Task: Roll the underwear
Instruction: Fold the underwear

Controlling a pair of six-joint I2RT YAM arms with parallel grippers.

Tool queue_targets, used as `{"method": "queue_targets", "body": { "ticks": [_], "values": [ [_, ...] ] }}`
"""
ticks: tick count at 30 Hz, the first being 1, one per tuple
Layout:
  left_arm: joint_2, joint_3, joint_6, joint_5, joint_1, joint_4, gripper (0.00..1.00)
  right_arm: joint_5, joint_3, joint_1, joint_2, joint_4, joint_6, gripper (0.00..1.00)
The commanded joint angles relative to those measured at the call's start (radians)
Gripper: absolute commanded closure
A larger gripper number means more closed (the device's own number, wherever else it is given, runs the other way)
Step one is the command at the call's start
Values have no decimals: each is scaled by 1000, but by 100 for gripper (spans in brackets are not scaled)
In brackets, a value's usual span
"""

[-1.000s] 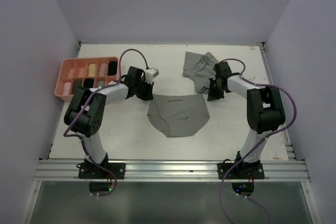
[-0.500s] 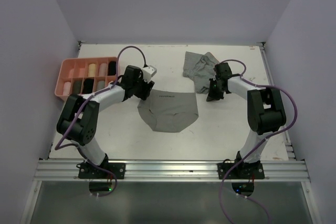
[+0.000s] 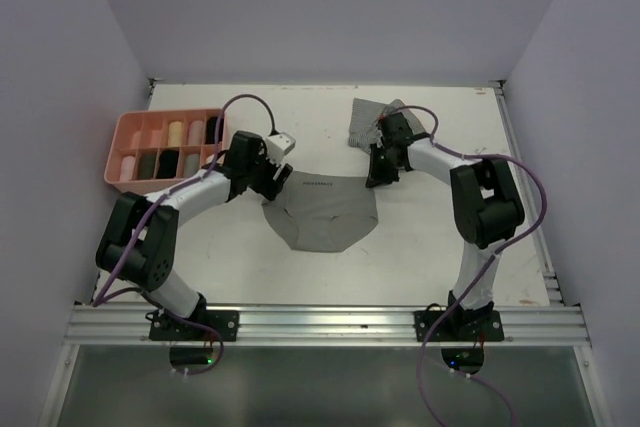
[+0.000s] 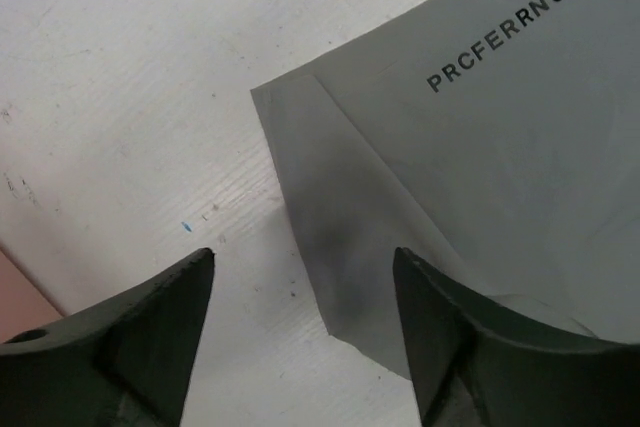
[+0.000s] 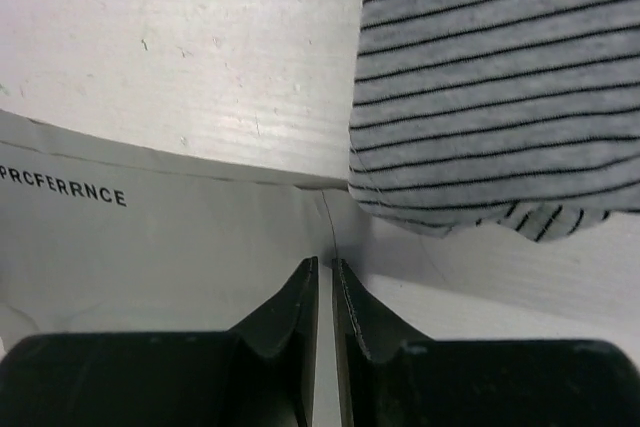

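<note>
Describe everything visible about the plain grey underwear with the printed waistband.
The plain grey underwear is thin, smooth fabric lying flat on the table, its waistband, printed PRCFERRNCE, at the far side. A crease runs from its left corner. The left gripper stands open astride that corner; the right gripper, nearly closed, is at the other corner, grip unclear.

the grey underwear (image 4: 480, 147) runs off the top and right edges of the left wrist view, and its lower part passes behind one finger of the left tool (image 4: 305, 257). in the right wrist view the striped underwear (image 5: 500, 77) is cut off by the top and right edges. the right tool (image 5: 325, 265) shows only a slit between its fingers (whether fabric is pinched there cannot be told). from above, the contents of the pink tray (image 3: 118, 152) are too small to name.
</note>
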Motion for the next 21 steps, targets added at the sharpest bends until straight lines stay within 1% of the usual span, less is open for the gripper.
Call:
{"method": "queue_targets", "body": {
  "ticks": [1, 2, 3, 4, 6, 8, 10, 11, 12, 14, 15, 17, 21],
  "values": [
    [2, -32, 25, 17, 5, 3, 17, 27, 67, 15, 39, -19, 9, 84],
    [-4, -42, 30, 0, 5, 9, 6, 57, 90, 23, 46, -30, 0, 82],
    [-10, -53, 38, -3, 5, 19, 2, 79, 103, 33, 60, -59, -9, 80],
    [-21, -67, 53, -5, 5, 22, 0, 102, 116, 52, 66, -74, -18, 78],
    [-22, -78, 62, -11, 5, 25, 0, 146, 149, 67, 98, -99, -35, 76],
    [-6, -76, 68, -31, 5, 26, 0, 168, 166, 81, 118, -128, -49, 76],
    [13, -66, 70, -51, 5, 22, 0, 204, 167, 86, 135, -147, -53, 80],
    [14, -62, 73, -60, 5, 20, 0, 215, 163, 86, 135, -148, -55, 82],
    [8, -64, 79, -56, 5, 19, 0, 226, 160, 86, 138, -151, -58, 88],
    [-35, -93, 113, -20, 5, 25, 0, 225, 146, 86, 135, -153, -63, 94],
    [-48, -101, 121, -5, 5, 16, 0, 226, 143, 86, 135, -148, -64, 100],
    [-74, -113, 141, 18, 5, -3, 0, 220, 138, 86, 134, -148, -63, 100],
    [-99, -142, 153, 6, 5, -3, 0, 208, 141, 86, 120, -137, -55, 100]
  ]
}}
